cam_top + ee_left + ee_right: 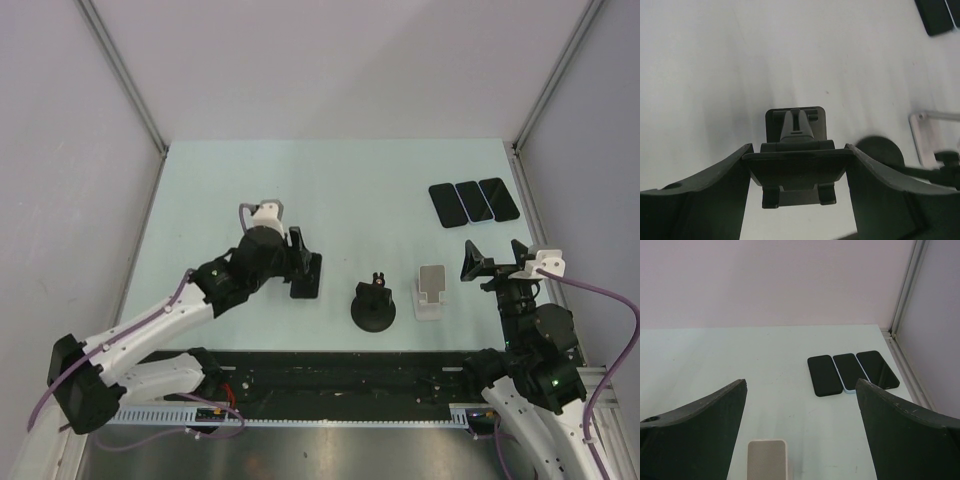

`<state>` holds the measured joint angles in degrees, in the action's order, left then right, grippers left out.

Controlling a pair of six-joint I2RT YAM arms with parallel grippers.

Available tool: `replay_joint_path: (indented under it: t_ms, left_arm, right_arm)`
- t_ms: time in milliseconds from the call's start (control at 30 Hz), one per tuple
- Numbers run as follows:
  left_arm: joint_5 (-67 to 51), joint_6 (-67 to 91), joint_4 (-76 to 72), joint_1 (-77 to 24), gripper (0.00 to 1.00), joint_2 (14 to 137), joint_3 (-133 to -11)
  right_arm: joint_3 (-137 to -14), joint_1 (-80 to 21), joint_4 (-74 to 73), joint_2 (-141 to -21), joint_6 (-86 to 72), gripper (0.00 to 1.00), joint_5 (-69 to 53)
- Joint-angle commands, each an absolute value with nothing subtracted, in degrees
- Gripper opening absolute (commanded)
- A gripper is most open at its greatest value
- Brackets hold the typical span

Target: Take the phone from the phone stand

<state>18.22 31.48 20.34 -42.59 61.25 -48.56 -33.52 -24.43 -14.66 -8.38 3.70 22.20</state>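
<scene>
A black folding phone stand (308,276) is up in the air left of centre and holds no phone. My left gripper (299,264) holds it. In the left wrist view the stand's back plate (797,167) sits between my fingers (715,185), which touch its two side edges; the left gripper (799,150) is shut on it. Three dark phones (471,202) lie flat side by side at the back right, also in the right wrist view (851,372). My right gripper (493,262) (801,385) is open and empty, above the table near them.
A round black stand (373,306) and a white stand (432,290) stand between the arms, both without a phone. The white stand shows in the right wrist view (768,459) below my fingers. The enclosure's right wall post (555,90) runs beside the phones.
</scene>
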Motion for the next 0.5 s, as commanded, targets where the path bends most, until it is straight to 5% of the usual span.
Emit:
replay_joint_path:
  t_ms: [0,467]
  left_arm:
    - [23.9,45.68,20.83,-51.05,0.19,58.97,-44.31]
    - [35.41,58.71,21.88,-66.97,0.19,68.98,-43.77]
  right_arm:
    - [-33.31,-24.7,-12.74,-8.17,4.04,0.95,23.55]
    - [-33.31,-24.7,-12.92,-9.4,4.22,0.95,24.35]
